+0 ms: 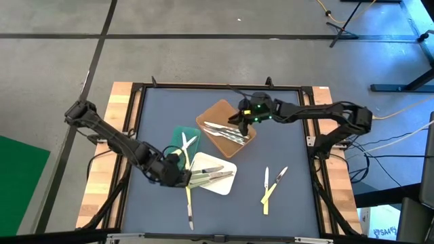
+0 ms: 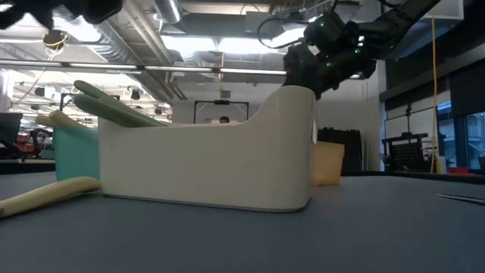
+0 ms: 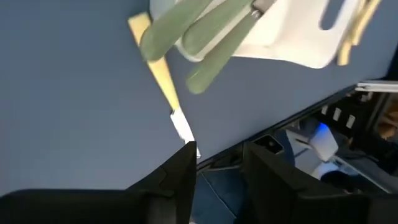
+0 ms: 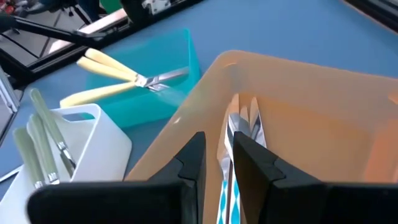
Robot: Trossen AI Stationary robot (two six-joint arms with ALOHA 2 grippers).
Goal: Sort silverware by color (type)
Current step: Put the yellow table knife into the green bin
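where the right gripper [image 4: 217, 163] hangs, silvery-blue silverware [image 4: 239, 124] lies below its jaws.

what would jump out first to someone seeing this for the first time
Three small trays cluster mid-table: a brown tray with silvery-blue pieces, a white tray with green-handled pieces, and a green tray with yellow-handled ones. The right gripper hangs over the brown tray, gripping nothing. The left gripper sits open beside the white tray.

light: even, bright overhead | glare: ceiling lamps [image 2: 170, 11], low view | blur: left wrist view soft | shadows: faint
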